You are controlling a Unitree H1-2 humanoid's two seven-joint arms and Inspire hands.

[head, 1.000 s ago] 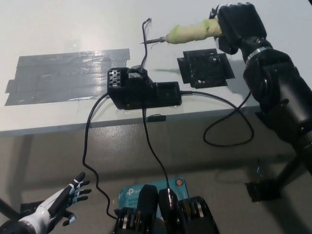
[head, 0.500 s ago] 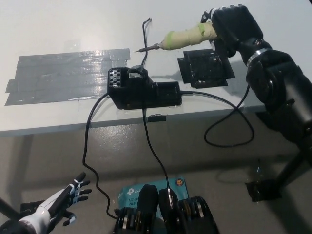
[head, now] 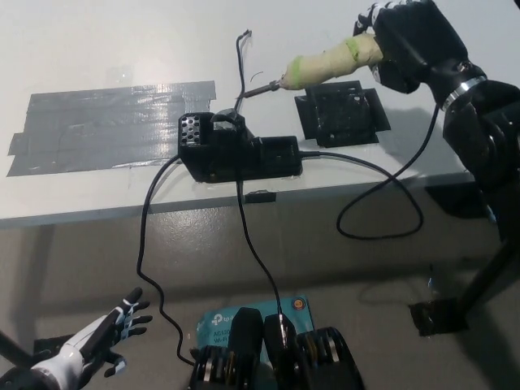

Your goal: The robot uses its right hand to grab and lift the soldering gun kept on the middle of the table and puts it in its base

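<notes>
My black right hand (head: pixel 410 45) is shut on the soldering gun (head: pixel 325 67), held above the white table (head: pixel 122 49). Its pale green-taped handle slopes down to the left, and the thin metal tip (head: pixel 258 87) points toward the black base station (head: pixel 236 150). The tip hangs just above and to the right of the base's top holder (head: pixel 227 119). A black cable runs from the gun's rear down over the table edge. My white left hand (head: pixel 93 341) rests open at the lower left, below the table.
A black taped square (head: pixel 341 114) lies under the gun's handle. A wide patch of grey tape (head: pixel 114 126) covers the table's left side. Black cables (head: pixel 382 203) loop off the front edge toward the floor. A teal box (head: pixel 219 318) lies below.
My right hand has moved a little to the right and tilted the gun, so its tip now sits lower, close over the base's holder.
</notes>
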